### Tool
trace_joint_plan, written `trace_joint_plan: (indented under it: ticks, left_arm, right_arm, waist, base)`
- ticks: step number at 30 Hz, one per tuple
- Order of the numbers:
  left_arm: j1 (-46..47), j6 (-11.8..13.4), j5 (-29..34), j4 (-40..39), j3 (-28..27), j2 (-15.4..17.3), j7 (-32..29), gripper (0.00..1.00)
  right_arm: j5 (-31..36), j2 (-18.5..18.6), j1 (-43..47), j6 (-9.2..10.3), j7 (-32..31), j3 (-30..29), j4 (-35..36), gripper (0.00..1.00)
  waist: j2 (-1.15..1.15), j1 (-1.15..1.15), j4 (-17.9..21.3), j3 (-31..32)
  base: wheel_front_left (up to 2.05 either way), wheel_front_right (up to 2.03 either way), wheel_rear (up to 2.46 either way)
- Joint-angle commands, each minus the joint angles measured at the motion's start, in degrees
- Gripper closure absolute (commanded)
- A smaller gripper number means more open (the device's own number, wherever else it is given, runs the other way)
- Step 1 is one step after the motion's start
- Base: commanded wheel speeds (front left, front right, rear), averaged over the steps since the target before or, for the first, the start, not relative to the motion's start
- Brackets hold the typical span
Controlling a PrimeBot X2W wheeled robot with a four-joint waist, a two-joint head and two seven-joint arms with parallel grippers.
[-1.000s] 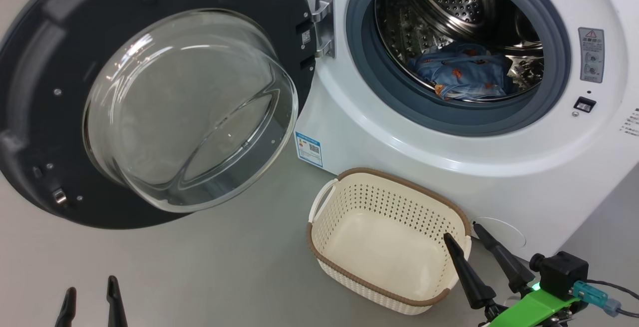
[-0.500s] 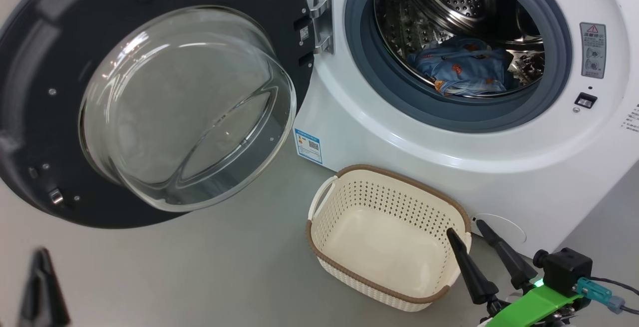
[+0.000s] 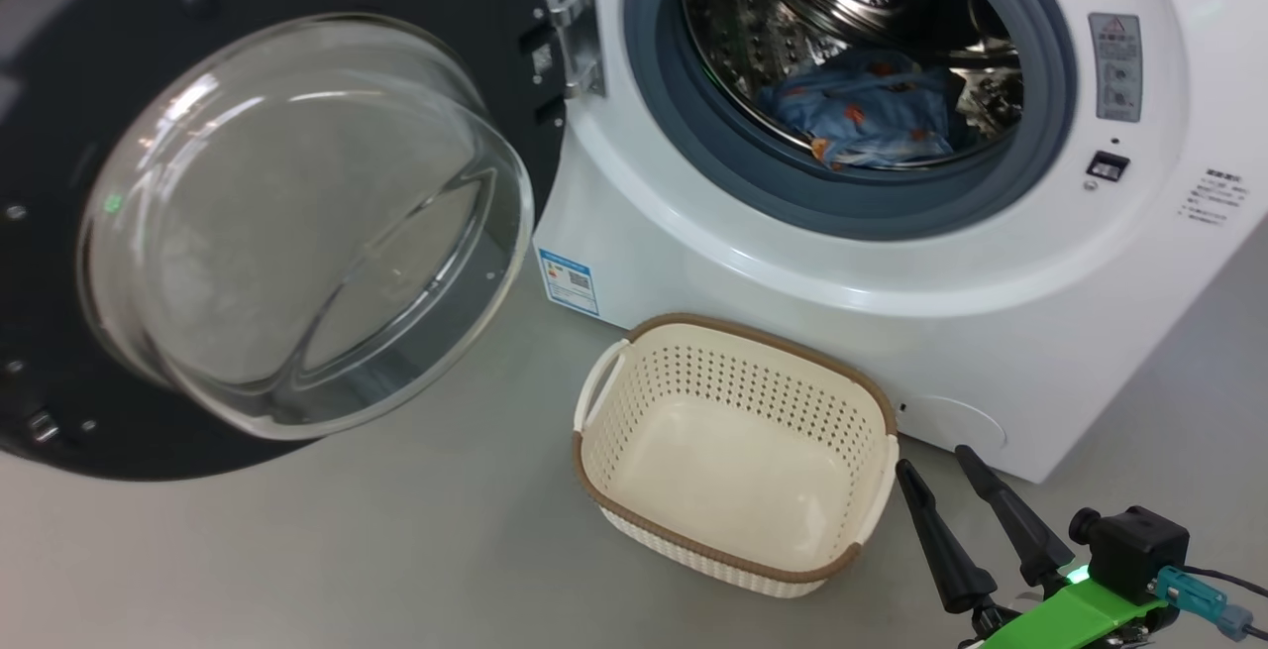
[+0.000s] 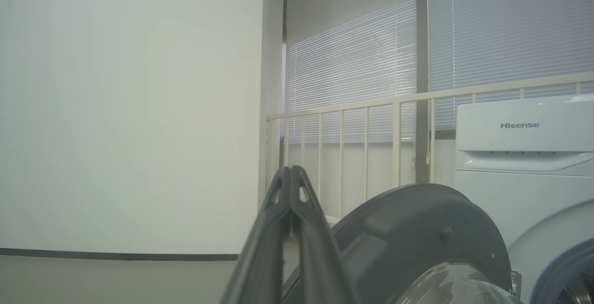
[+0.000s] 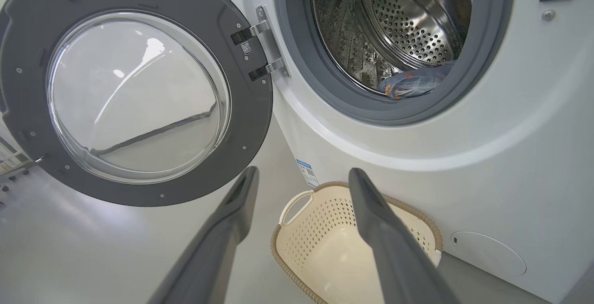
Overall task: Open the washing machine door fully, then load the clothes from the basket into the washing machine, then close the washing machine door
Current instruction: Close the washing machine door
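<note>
The washing machine [image 3: 892, 272] stands with its door [image 3: 267, 203] swung wide to the left, glass bowl facing out. Light-blue bear-print clothes [image 3: 862, 109] lie inside the steel drum, a bit of them also visible in the right wrist view [image 5: 410, 83]. The cream basket [image 3: 733, 451] sits empty on the floor before the machine. My right gripper [image 3: 936, 466] is open, just right of the basket's rim, holding nothing; the basket [image 5: 325, 243] lies between its fingers in its own view. My left gripper [image 4: 291, 174] is shut and empty, raised left of the door's outer rim [image 4: 417, 234].
Grey floor [image 3: 347, 550] spreads left of the basket under the open door. Behind the door stand a pale wall [image 4: 130, 109], a cream railing [image 4: 371, 109] and window blinds [image 4: 352, 62].
The head camera has swung, shifting the whole picture left. The left gripper, at the lower left a second ago with fingers parted, rose out of the head view. The right gripper stays by the basket.
</note>
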State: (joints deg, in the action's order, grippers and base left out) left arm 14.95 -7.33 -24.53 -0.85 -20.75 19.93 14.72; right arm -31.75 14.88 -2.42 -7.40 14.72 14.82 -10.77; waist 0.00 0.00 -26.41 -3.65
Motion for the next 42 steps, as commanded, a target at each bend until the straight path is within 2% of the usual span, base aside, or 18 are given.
trace_joint_plan:
  ticks: [1, 11, 12, 15, 21, 28, 33, 42]
  left_arm:
    - [4.0, -0.1, -2.0, 0.9, -2.1, 4.3, 0.3, 1.0]
    - [16.4, -0.1, -16.2, 22.3, -1.4, 17.3, 0.2, 1.0]
    - [19.0, -0.1, -20.8, 27.5, -0.7, 19.7, -1.8, 1.0]
    - [23.2, -0.1, -28.6, 33.6, 0.7, 22.8, -7.6, 1.0]
    - [26.9, -0.1, -39.7, 38.9, 6.2, 27.8, -22.5, 1.0]
    - [28.8, -0.2, -47.4, 41.7, 9.3, 30.4, -34.2, 1.0]
    - [28.5, -0.2, -52.0, 42.8, 10.3, 29.9, -41.1, 1.0]
    - [27.2, -0.2, -55.4, 44.8, 10.7, 29.6, -46.8, 1.0]
  right_arm:
    - [0.8, 0.5, -1.3, -0.09, 0.3, 1.2, 1.6, 0.0]
    - [0.9, 0.5, -3.1, -0.09, 0.3, 1.9, 2.0, 0.0]
    - [0.9, 0.6, -3.4, -0.09, 0.3, 2.1, 2.1, 0.0]
    - [1.0, 0.7, -3.9, -0.09, 0.3, 2.2, 2.1, 0.0]
    - [1.0, 0.5, -3.9, -0.09, 0.3, 2.4, 2.3, 0.0]
    - [1.0, 0.9, -4.3, -0.09, 0.3, 3.0, 2.4, 0.0]
    - [0.9, 1.6, -5.0, -0.09, 0.3, 3.0, 2.8, 0.0]
    - [0.8, 2.0, -5.3, -0.09, 0.3, 2.8, 2.8, 0.0]
  waist:
    - [0.0, 0.0, 1.8, -1.6]
    - [0.0, 0.0, 5.3, -4.7]
    - [0.0, 0.0, 5.6, -5.3]
    - [0.0, 0.0, 5.9, -6.1]
    - [0.0, 0.0, 6.1, -6.8]
    - [0.0, 0.0, 6.2, -8.0]
    - [0.0, 0.0, 6.2, -9.0]
    - [0.0, 0.0, 6.5, -9.5]
  base:
    - [0.0, 0.0, 0.0]
    - [0.0, 0.0, 0.0]
    - [0.0, 0.0, 0.0]
    - [0.0, 0.0, 0.0]
    - [0.0, 0.0, 0.0]
    - [0.0, 0.0, 0.0]
    - [0.0, 0.0, 0.0]
    - [0.0, 0.0, 0.0]
